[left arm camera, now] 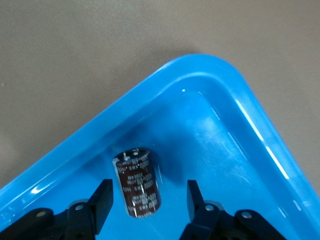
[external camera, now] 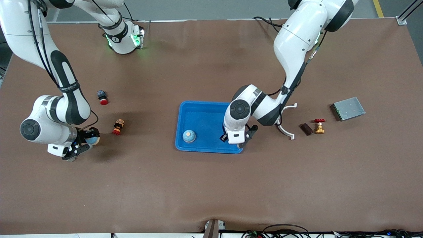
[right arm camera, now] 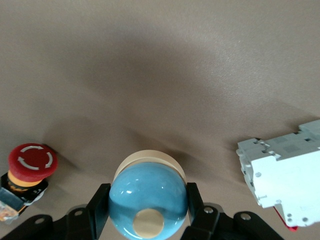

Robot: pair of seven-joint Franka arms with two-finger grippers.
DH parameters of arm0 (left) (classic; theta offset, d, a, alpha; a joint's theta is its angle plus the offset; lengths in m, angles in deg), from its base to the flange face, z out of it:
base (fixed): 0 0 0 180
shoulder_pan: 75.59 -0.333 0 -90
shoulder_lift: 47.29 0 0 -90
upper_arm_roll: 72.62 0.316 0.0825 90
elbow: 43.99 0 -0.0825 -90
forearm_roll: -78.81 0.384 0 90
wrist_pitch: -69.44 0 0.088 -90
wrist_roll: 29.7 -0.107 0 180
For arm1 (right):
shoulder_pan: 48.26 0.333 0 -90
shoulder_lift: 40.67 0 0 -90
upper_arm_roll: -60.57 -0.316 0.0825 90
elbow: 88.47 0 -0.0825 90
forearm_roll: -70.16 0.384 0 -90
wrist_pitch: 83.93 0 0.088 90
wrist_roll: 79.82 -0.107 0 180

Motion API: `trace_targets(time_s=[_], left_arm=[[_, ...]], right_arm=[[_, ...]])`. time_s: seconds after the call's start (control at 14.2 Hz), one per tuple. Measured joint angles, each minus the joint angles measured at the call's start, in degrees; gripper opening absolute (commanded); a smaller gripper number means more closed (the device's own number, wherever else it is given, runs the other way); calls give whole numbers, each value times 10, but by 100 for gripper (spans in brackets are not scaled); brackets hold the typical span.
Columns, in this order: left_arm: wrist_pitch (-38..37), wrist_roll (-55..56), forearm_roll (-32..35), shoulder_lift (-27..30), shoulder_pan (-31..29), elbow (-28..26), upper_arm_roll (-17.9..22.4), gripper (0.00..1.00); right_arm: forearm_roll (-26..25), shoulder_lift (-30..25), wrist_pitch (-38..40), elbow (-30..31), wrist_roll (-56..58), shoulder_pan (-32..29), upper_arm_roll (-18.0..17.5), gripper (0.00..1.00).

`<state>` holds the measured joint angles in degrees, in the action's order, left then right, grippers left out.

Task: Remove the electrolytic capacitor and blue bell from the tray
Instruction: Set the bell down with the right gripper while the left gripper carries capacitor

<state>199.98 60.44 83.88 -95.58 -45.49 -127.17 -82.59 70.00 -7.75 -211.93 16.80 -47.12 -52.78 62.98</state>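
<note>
Two grippers: right gripper [right arm camera: 148, 220] clamped round glossy domed bell [right arm camera: 148, 202], left gripper [left arm camera: 148, 207] parted beside cylindrical capacitor [left arm camera: 138, 182].

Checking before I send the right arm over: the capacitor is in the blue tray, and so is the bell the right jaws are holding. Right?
Partly. The capacitor is in the blue tray, but the right gripper holds its bell over bare table toward the right arm's end. The front view shows it; the bell in the tray is another one.
</note>
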Motion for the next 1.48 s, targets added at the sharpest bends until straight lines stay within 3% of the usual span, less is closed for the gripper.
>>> trace_targets(time_s=[0.21, 0.28, 0.42, 0.49, 0.63, 0.78, 1.13, 1.48], left_arm=[[0, 0, 4, -1, 0, 1, 3, 8], [-1, 0, 5, -1, 0, 1, 4, 0], [-11, 0, 9, -1, 1, 2, 4, 0], [-23, 0, 11, -1, 3, 4, 4, 0], [-60, 0, 12, 1, 8, 9, 4, 0], [-83, 0, 19, 6, 10, 13, 5, 0], [-131, -15, 58, 63, -12, 25, 17, 0], [-213, -161, 58, 116, -94, 24, 19, 0]], right_arm=[[0, 5, -2, 0, 1, 0, -2, 17], [0, 6, -2, 0, 1, 0, -2, 18], [0, 8, -3, 0, 2, 0, -3, 20], [0, 9, -4, 0, 2, 0, -3, 34], [0, 9, -4, 0, 2, 0, -3, 73], [0, 9, -4, 0, 2, 0, -3, 100], [0, 9, 3, -1, 2, 0, -4, 100], [23, -7, 147, -69, -90, 8, -21, 100]])
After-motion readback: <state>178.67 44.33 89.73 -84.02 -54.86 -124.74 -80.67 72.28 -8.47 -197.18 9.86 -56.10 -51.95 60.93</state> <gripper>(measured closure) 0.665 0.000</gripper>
